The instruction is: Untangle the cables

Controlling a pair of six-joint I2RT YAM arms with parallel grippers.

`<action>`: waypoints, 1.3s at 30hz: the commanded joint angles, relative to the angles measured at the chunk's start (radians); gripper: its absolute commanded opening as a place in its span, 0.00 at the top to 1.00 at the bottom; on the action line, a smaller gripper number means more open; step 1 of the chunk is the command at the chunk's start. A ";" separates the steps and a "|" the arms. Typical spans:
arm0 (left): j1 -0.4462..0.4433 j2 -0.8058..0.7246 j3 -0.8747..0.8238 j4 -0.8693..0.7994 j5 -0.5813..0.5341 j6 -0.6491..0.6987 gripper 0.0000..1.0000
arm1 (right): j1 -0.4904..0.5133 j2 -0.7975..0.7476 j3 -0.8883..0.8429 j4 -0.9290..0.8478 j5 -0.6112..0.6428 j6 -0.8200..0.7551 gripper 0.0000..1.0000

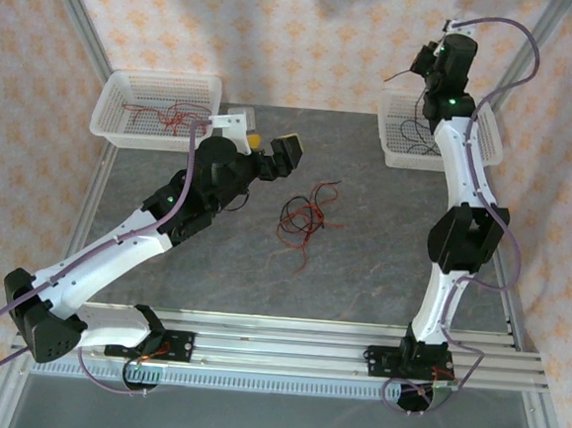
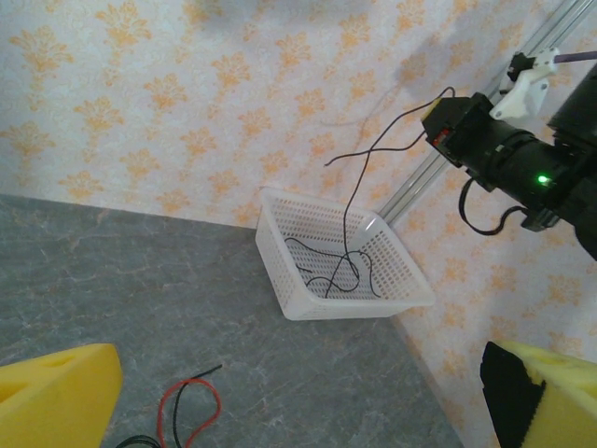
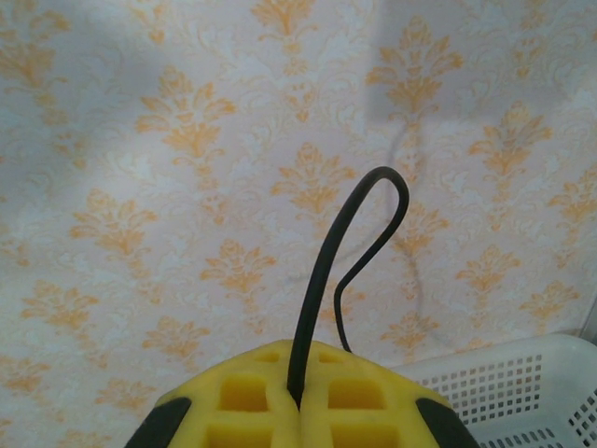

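Aloft, a black cable (image 3: 326, 247) hangs pinched in the right hand (image 3: 298, 399).

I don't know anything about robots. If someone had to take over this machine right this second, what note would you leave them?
Left gripper: open, holding nothing, hovering over the table beside the tangle.
Right gripper: shut on a black wire, raised high, with the wire dangling into the right basket.
Done: red wires lie in the left basket, and black wires lie in the right basket.
Left: drop the held wire into the right basket, then separate the red and black tangle in mid-table.
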 commanded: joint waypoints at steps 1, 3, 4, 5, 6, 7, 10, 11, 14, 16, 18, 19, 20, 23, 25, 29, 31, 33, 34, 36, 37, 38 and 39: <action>0.005 -0.022 -0.001 -0.001 0.015 0.003 0.01 | 0.004 0.056 0.066 0.007 0.023 0.013 1.00; 0.005 -0.029 -0.006 0.001 0.016 0.005 0.01 | 0.004 0.080 0.066 0.011 0.032 0.015 1.00; 0.005 -0.032 -0.010 0.001 0.016 0.007 0.01 | 0.003 0.092 0.064 0.011 0.038 0.014 1.00; 0.005 -0.034 -0.011 -0.002 0.014 0.010 0.01 | 0.003 0.103 0.063 0.008 0.046 0.015 1.00; 0.005 -0.033 -0.011 -0.006 0.011 0.013 0.01 | 0.003 0.112 0.063 0.002 0.053 0.013 1.00; 0.005 -0.032 -0.005 -0.019 0.004 0.015 0.01 | 0.002 0.123 0.062 -0.005 0.060 0.009 1.00; 0.005 -0.024 0.019 -0.067 -0.028 0.014 0.02 | -0.003 0.146 0.058 -0.040 0.087 0.000 1.00; 0.005 -0.023 0.019 -0.077 -0.038 0.014 0.02 | -0.006 0.155 0.059 -0.056 0.091 -0.002 1.00; 0.006 -0.026 0.005 -0.078 -0.059 0.015 0.02 | -0.018 0.187 0.085 -0.132 0.093 0.001 1.00; 0.008 -0.016 0.006 -0.079 -0.060 0.019 0.02 | -0.026 0.211 0.110 -0.198 0.093 0.011 1.00; 0.009 -0.006 0.011 -0.079 -0.055 0.023 0.02 | -0.035 0.235 0.126 -0.255 0.079 0.027 1.00; 0.011 0.003 0.015 -0.079 -0.052 0.024 0.03 | -0.041 0.250 0.140 -0.287 0.070 0.041 1.00; 0.012 0.010 0.018 -0.079 -0.048 0.025 0.02 | -0.047 0.267 0.154 -0.322 0.062 0.057 1.00; 0.011 0.028 0.027 -0.073 -0.033 0.027 0.02 | -0.061 0.317 0.201 -0.408 0.032 0.108 1.00; 0.011 0.036 0.027 -0.070 -0.025 0.024 0.02 | -0.076 0.345 0.221 -0.449 -0.001 0.144 1.00; 0.012 0.045 0.026 -0.070 -0.018 0.020 0.02 | -0.100 0.377 0.226 -0.481 -0.048 0.210 1.00; 0.012 0.045 0.025 -0.071 -0.016 0.020 0.02 | -0.105 0.388 0.229 -0.488 -0.054 0.231 1.00; 0.012 0.047 0.024 -0.073 -0.016 0.018 0.02 | -0.107 0.396 0.229 -0.489 -0.062 0.243 1.00; 0.012 0.048 0.024 -0.074 -0.015 0.017 0.02 | -0.107 0.402 0.231 -0.489 -0.062 0.247 1.00; 0.012 0.050 0.024 -0.078 -0.013 0.016 0.02 | -0.108 0.414 0.246 -0.493 -0.060 0.255 1.00; 0.012 0.052 0.024 -0.079 -0.013 0.014 0.02 | -0.109 0.421 0.257 -0.496 -0.058 0.257 1.00; 0.012 0.053 0.024 -0.081 -0.012 0.013 0.02 | -0.109 0.430 0.269 -0.500 -0.055 0.260 1.00; 0.012 0.053 0.025 -0.084 -0.012 0.012 0.03 | -0.109 0.437 0.281 -0.508 -0.053 0.261 0.97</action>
